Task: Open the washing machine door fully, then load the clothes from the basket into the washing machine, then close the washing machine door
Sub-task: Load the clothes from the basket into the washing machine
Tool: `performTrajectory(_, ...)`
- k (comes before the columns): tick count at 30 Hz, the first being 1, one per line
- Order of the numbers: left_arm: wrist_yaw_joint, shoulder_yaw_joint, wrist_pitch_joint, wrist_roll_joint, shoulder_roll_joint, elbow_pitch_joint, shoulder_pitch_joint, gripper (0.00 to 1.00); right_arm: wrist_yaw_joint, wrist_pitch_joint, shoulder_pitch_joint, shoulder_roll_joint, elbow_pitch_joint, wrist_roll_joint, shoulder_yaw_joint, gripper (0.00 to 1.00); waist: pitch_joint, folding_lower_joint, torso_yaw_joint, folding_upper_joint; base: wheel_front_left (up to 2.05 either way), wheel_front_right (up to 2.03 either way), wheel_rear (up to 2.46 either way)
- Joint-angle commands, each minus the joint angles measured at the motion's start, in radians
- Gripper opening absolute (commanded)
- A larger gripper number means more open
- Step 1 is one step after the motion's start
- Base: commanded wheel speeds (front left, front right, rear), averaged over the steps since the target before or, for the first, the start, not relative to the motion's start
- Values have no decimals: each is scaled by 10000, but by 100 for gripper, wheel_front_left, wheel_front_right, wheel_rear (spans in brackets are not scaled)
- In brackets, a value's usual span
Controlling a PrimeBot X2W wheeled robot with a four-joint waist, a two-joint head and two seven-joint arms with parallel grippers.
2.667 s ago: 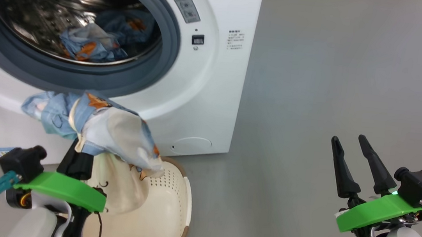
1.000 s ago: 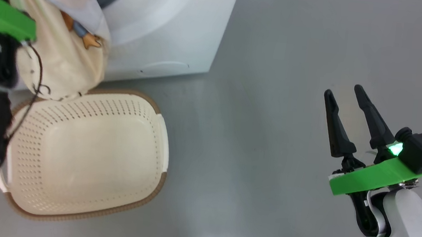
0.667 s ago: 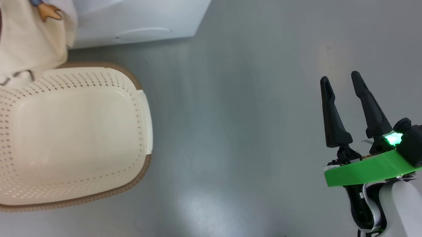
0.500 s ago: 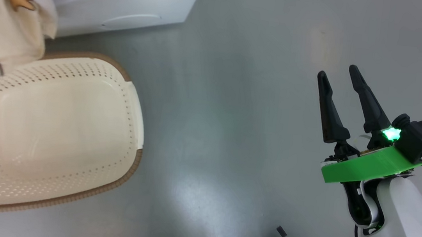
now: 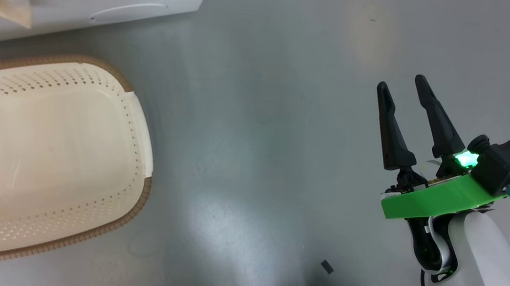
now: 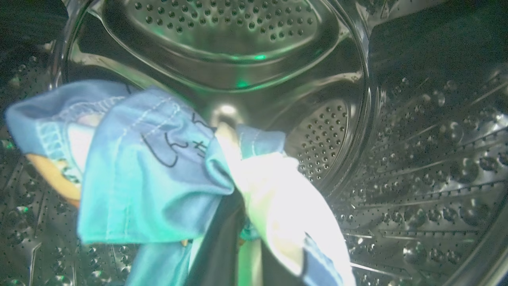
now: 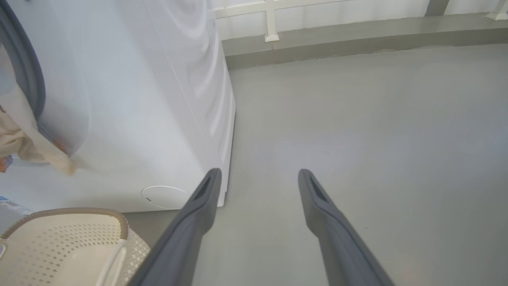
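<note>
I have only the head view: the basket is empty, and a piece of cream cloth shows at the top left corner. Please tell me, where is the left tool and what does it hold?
Observer: The left wrist view shows the left tool inside the steel drum, shut on the clothes. Blue and cream cloth is bunched around it.
Operator: Is the whole bundle inside the drum?
Observer: No. In the right wrist view a cream end hangs out past the grey gasket and down the front of the washing machine.
</note>
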Motion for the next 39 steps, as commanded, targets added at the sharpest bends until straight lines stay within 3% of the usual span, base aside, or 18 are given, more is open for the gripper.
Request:
performTrajectory(1,23,92,-49,195,407,-157,126,26,44,-80,85,-45,-179,-70,108,100,-7,0,-1,-1,0,0,0)
performTrajectory(2,86,5,-49,429,426,93,161,91,44,-80,90,-36,-163,-76,108,100,-25,0,3,-1,0,0,0)
performTrajectory(3,123,-182,-49,665,427,512,213,100,44,-80,96,-31,-142,-80,107,100,-58,0,12,-1,0,0,0)
performTrajectory(10,242,-822,852,1063,227,3283,-351,100,44,-80,61,-37,-22,-76,180,100,-272,0,64,-1,0,0,0)
performTrajectory(18,56,-1027,522,1021,173,4439,-414,100,44,-80,42,-78,78,-31,224,100,-763,0,136,-1,0,0,0)
performTrajectory(29,-187,-967,-35,710,15,4493,1031,100,44,-80,131,-211,295,126,298,100,-2014,0,489,-1,0,0,0)
performTrajectory(39,-220,-813,-47,753,-404,2999,3270,100,44,-80,389,-438,617,367,456,100,-3461,0,1026,-1,0,0,0)
